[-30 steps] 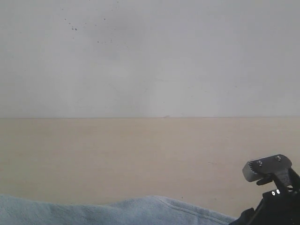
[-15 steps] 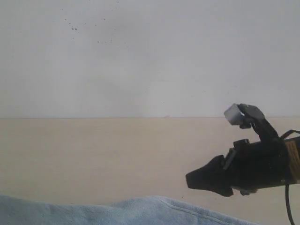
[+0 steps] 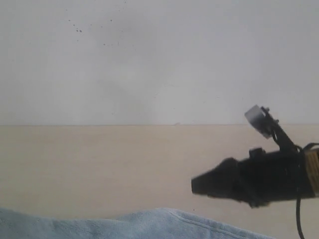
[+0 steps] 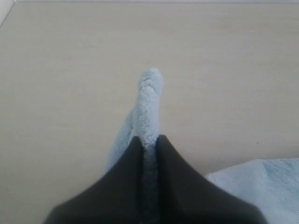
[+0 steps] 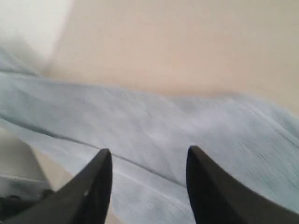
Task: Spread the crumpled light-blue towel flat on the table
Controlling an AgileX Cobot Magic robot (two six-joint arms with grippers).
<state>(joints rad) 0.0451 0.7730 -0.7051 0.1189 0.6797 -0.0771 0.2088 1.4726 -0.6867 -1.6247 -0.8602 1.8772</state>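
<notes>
Pinching fold of fluffy pale-blue towel (image 4: 148,100), left hand (image 4: 148,142); right hand (image 5: 149,150) gaping over it.

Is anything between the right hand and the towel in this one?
Nothing visible. The open right hand points straight at the towel, and only bare table shows beyond it.

Exterior view crops the towel (image 3: 149,225) — right wrist view is blurred.
</notes>
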